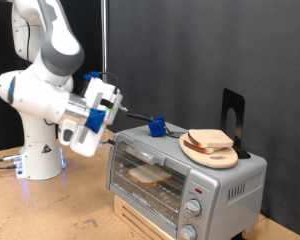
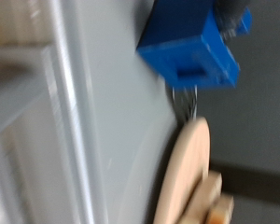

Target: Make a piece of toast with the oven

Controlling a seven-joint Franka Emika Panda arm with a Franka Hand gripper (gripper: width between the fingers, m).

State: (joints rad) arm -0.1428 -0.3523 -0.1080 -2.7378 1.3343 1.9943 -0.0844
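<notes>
Setting: dark curtain backdrop; wooden tabletop (image 1: 50, 215) running along the exterior view's bottom.

Oven (image 1: 180, 170): silver, boxy, standing on a pale wooden crate near the tabletop's edge at the exterior view's right. Glass door shut, two round knobs at its front corner.

Piece of toast (image 1: 150, 176): pale slice lying on the wire rack inside the oven, seen through the glass. A judgement only: loading looks done.

Round wooden board (image 1: 208, 150): on the oven roof, carrying further bread slices (image 1: 212, 139); a black stand (image 1: 233, 112) rises behind it.

Blue block (image 1: 157, 127): on the oven roof, towards the arm.

Gripper (image 1: 108, 103): white and blue, hovering above the oven's top edge on the exterior view's left side, touching nothing visible. Its fingers are wide apart; nothing shows between them.

Handling note: any contact with door or knobs wants a slow, square approach, since the oven sits on a crate and could shift.

View comparison: the wrist view gives the grey roof, blue block (image 2: 189, 47) and board edge (image 2: 182, 173) close and blurred, but not the toast; only the exterior view shows the rack.
</notes>
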